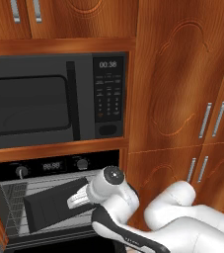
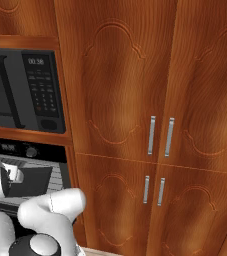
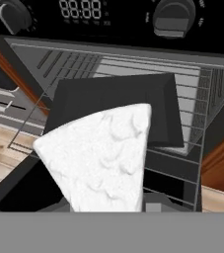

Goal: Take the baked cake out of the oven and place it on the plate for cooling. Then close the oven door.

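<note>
Microwave (image 1: 54, 101) display at the top of its keypad panel (image 1: 108, 94) reads "00:38" in the left base view; same reading in the right base view, blurrier. Keypad button labels too small to read. Oven (image 3: 108, 15) display between the two knobs shows "88:88"; tiny marks under it illegible.

The robot arm (image 1: 182, 217) is showing as a chain of glossy white, rounded shells — bulbous, smooth segments meeting at dark, near-black joint bands. A round white cap with a small dark disc at its centre is closing one joint end. Toward the hand, a pale ribbed section is joining a blocky black part. No cables are showing, but small pale lettering is on a dark band.
</note>
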Motion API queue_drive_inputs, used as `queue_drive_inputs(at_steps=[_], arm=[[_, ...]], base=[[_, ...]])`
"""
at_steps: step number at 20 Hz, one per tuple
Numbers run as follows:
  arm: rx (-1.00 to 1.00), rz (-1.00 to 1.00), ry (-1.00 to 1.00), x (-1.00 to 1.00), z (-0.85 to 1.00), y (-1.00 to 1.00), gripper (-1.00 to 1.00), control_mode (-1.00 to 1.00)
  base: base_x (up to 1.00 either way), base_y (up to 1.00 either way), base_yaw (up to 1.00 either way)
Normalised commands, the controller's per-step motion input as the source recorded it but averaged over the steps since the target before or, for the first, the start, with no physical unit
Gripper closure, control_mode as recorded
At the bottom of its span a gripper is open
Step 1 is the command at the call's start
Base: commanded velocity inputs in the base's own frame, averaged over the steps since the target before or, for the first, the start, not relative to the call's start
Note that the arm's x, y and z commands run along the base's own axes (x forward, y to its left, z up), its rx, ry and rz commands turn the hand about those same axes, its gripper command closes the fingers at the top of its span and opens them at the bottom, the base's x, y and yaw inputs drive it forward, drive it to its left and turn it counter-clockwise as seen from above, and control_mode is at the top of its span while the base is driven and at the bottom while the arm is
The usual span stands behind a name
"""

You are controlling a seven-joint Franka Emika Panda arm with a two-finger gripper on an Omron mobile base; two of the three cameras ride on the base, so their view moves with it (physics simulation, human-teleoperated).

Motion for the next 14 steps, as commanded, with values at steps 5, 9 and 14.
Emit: queue_drive_inputs(at_steps=[5, 9, 14], arm=[[0.00, 0.00, 0.00, -0.31, 0.23, -0.10, 1.00, -1.00], [0.00, 0.00, 0.00, -0.21, 0.28, -0.02, 1.00, -1.00], [0.00, 0.00, 0.00, -0.11, 0.18, -0.03, 1.00, -1.00]], base=[[0.00, 0.00, 0.00], [0.00, 0.00, 0.00], [0.00, 0.00, 0.00]])
